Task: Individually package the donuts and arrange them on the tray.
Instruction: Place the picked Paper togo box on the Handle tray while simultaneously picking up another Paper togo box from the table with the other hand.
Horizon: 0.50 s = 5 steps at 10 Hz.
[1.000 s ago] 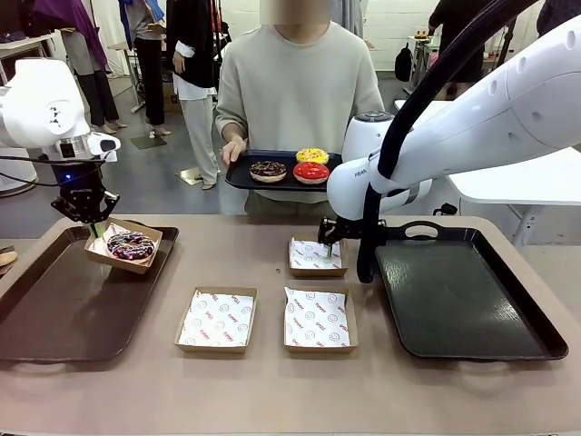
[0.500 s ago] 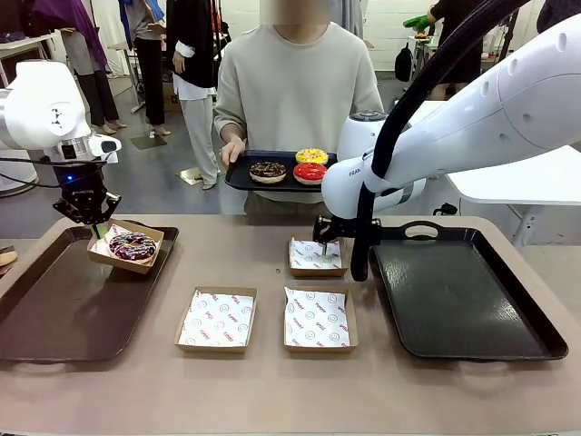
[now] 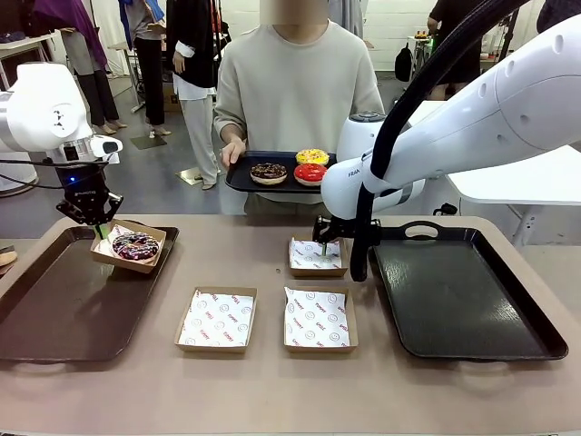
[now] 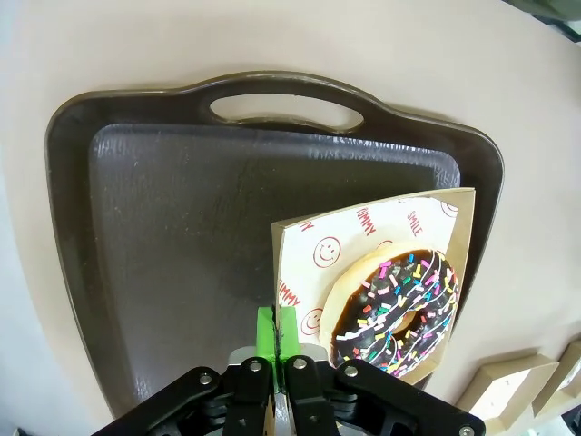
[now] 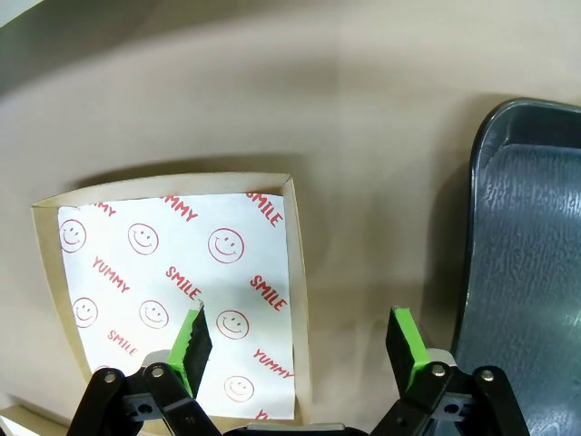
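The dark purple-pink sprinkled donut (image 3: 136,245) (image 4: 399,309) lies in a paper-lined cardboard box (image 3: 151,234) (image 4: 363,238). My left gripper (image 3: 98,229) (image 4: 281,329) is shut on that box's edge and holds it tilted over the far right corner of the brown tray (image 3: 64,309) (image 4: 172,236). Across the table, a person holds a black tray (image 3: 238,179) with the chocolate donut (image 3: 269,171), the yellow donut (image 3: 312,156) and the red donut (image 3: 310,172). My right gripper (image 3: 324,243) (image 5: 300,338) is open, straddling one wall of an empty box (image 3: 318,257) (image 5: 172,272).
Two more empty lined boxes (image 3: 216,319) (image 3: 317,319) sit side by side near the table's front. A large black tray (image 3: 463,295) (image 5: 536,254) lies at the right, just beside my right gripper. Box corners (image 4: 508,386) show past the brown tray.
My left gripper has carried the boxed donut slightly right and lower over the brown tray. The right arm has edged a little left at the empty box.
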### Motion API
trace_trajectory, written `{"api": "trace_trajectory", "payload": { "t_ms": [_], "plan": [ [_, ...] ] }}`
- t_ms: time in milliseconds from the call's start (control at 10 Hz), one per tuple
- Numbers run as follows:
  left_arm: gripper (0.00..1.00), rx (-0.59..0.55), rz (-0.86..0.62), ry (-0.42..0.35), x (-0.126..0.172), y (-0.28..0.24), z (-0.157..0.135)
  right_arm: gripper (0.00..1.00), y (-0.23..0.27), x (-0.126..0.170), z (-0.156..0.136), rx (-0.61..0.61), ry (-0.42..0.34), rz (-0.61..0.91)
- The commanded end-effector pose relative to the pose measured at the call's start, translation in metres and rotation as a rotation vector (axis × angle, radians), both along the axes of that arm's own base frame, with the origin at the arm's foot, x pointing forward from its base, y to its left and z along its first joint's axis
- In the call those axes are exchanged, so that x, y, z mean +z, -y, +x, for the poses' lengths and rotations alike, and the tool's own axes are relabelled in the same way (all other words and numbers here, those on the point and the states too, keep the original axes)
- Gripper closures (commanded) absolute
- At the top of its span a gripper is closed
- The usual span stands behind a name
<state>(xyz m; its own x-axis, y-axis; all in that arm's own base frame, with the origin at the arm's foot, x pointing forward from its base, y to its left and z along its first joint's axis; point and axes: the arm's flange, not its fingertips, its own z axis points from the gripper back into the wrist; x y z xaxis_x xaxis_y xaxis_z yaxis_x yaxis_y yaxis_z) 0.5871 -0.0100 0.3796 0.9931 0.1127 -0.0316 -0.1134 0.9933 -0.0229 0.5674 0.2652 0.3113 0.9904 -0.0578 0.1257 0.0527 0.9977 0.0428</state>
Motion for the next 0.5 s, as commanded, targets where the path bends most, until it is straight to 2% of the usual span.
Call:
{"api": "trace_trajectory", "payload": {
  "t_ms": [0, 200, 300, 400],
  "plan": [
    [0.99, 0.001, 0.011, 0.004, -0.005, 0.0029, 0.0122, 0.0, -0.0055, -0.0024, 0.0051, -0.03, 0.0, 0.008],
    [0.99, -0.003, 0.014, -0.009, -0.01, 0.0035, 0.0154, 0.0, -0.0043, -0.0031, 0.0051, -0.031, 0.002, 0.009],
    [0.99, -0.012, 0.013, -0.016, -0.0107, 0.0033, 0.016, 0.24, -0.003, -0.0026, 0.0052, -0.033, 0.007, 0.017],
    [0.44, -0.021, 0.011, -0.021, -0.0108, 0.003, 0.0161, 0.59, -0.0024, -0.0027, 0.0057, -0.033, 0.008, 0.017]
  ]
}}
